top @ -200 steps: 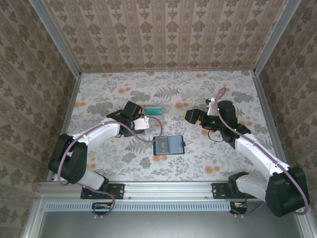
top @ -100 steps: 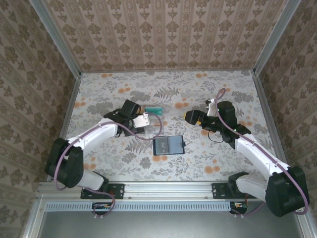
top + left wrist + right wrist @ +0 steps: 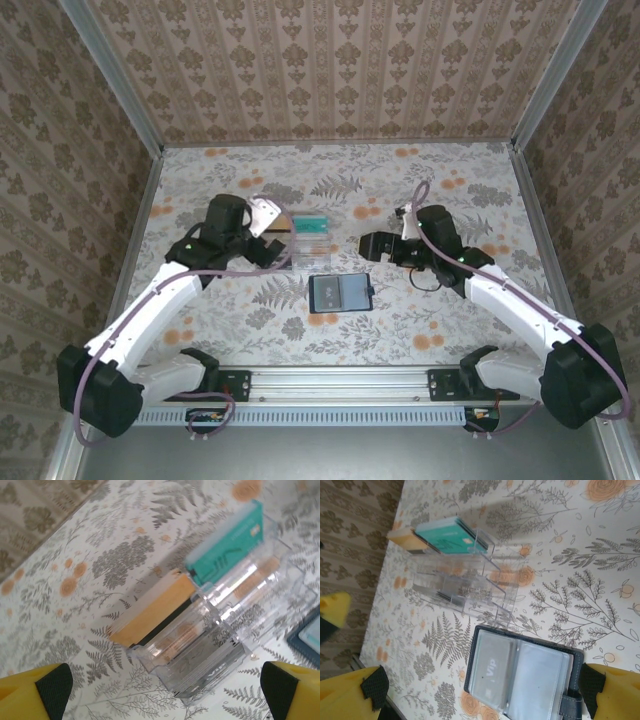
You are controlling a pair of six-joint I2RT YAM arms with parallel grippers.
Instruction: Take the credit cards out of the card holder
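The card holder [image 3: 340, 293] lies open on the flowered table, with a grey "Vip" card [image 3: 490, 672] in its left clear sleeve [image 3: 492, 655]. Behind it is a clear stepped stand [image 3: 303, 248] holding credit cards: a teal one [image 3: 230, 540] at the back, an orange-yellow one [image 3: 150, 610] over a black one, and grey cards [image 3: 220, 667] in the front step. My left gripper [image 3: 273, 250] is open just left of the stand, holding nothing [image 3: 165, 700]. Also open and empty, my right gripper [image 3: 368, 245] hovers over the card holder's far right [image 3: 482, 695].
The enclosure has patterned walls on three sides and metal rails along the table edges [image 3: 150, 200]. The stand [image 3: 460, 580] and card holder [image 3: 525, 675] sit close together mid-table. One yellow fingertip [image 3: 332, 610] of the left gripper shows beyond the stand in the right wrist view.
My left gripper has opened and risen from the stand, its arm swinging upward. My right gripper has shifted slightly left toward the card holder.
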